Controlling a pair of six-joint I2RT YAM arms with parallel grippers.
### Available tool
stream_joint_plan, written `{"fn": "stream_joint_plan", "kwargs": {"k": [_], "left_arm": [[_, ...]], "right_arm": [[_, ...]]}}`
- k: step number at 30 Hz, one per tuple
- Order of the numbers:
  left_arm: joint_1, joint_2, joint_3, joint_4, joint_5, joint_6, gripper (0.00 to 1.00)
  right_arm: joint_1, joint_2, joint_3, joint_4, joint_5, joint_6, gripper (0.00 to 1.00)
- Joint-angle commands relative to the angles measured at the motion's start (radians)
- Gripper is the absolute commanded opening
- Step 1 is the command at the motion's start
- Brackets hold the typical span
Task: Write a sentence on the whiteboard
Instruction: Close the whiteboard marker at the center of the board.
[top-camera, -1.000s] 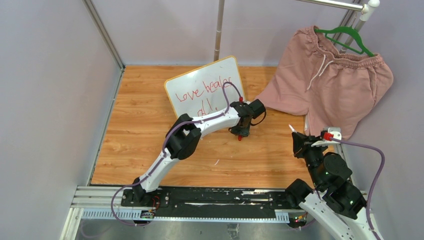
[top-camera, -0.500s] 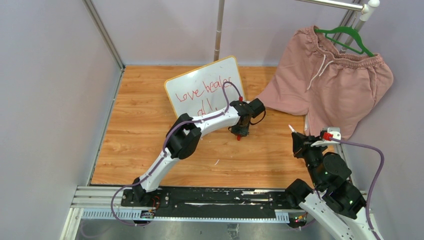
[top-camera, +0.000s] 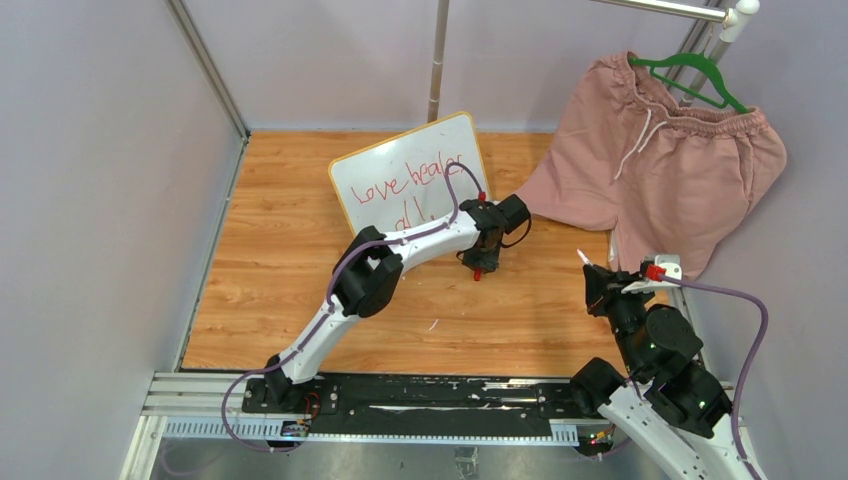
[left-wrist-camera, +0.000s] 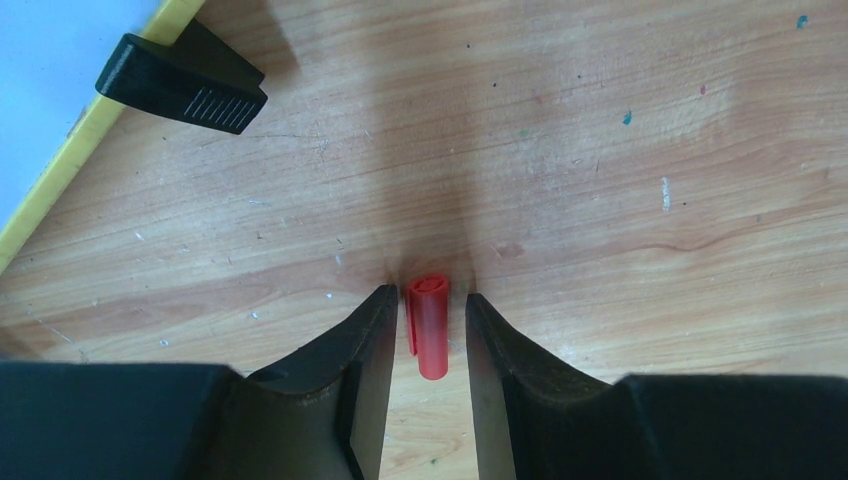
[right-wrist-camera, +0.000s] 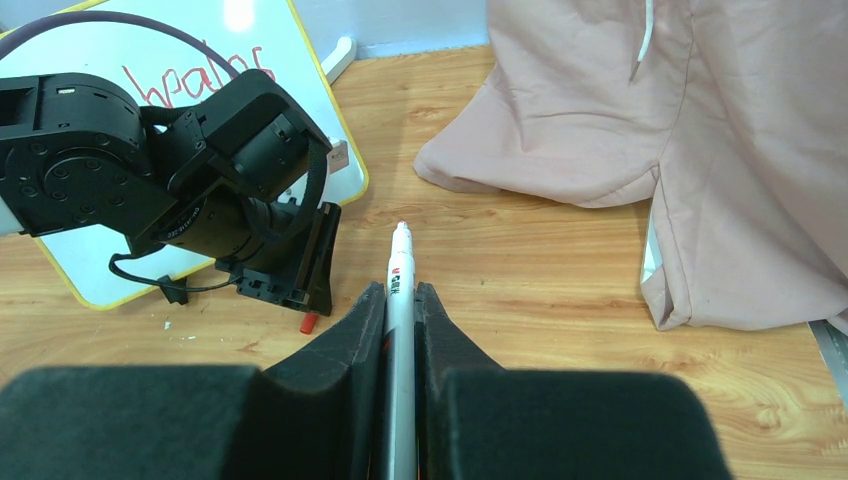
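The whiteboard (top-camera: 410, 180) leans at the back of the table, its yellow frame (left-wrist-camera: 60, 185) and one black foot (left-wrist-camera: 180, 82) in the left wrist view. The sentence (top-camera: 412, 185) is on it in red, in two lines. My left gripper (top-camera: 481, 268) points down in front of the board, open. A red marker cap (left-wrist-camera: 430, 335) lies on the wood between its fingers with a gap on each side. My right gripper (right-wrist-camera: 400, 290) hovers at the right, shut on a white marker (right-wrist-camera: 401, 255) whose tip points toward the board (right-wrist-camera: 90, 270).
Pink shorts (top-camera: 660, 170) hang from a green hanger (top-camera: 690, 70) at the back right and drape onto the table. A metal pole (top-camera: 438, 60) stands behind the board. Grey walls close the left side and the back.
The left wrist has shifted very slightly over the cap. The right arm and the board have not moved.
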Motion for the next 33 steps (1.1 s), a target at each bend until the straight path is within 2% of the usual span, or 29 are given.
{"fn": "stream_joint_plan", "kwargs": {"k": [1, 17, 22, 26, 33], "left_arm": [[0.014, 0.044, 0.022, 0.025, 0.007, 0.004, 0.37], [0.016, 0.040, -0.021, 0.024, 0.009, 0.013, 0.28], [0.015, 0.032, -0.040, 0.025, 0.011, 0.016, 0.36], [0.016, 0.021, -0.062, 0.026, 0.001, 0.021, 0.37], [0.015, 0.020, -0.080, 0.025, 0.008, 0.024, 0.29]], "right_arm": [[0.010, 0.006, -0.011, 0.010, 0.000, 0.016, 0.00], [0.009, 0.009, -0.011, 0.011, 0.000, 0.016, 0.00], [0.010, 0.009, -0.011, 0.011, 0.001, 0.017, 0.00], [0.010, 0.009, -0.011, 0.014, 0.000, 0.016, 0.00], [0.010, 0.012, -0.013, 0.020, -0.001, 0.016, 0.00]]}}
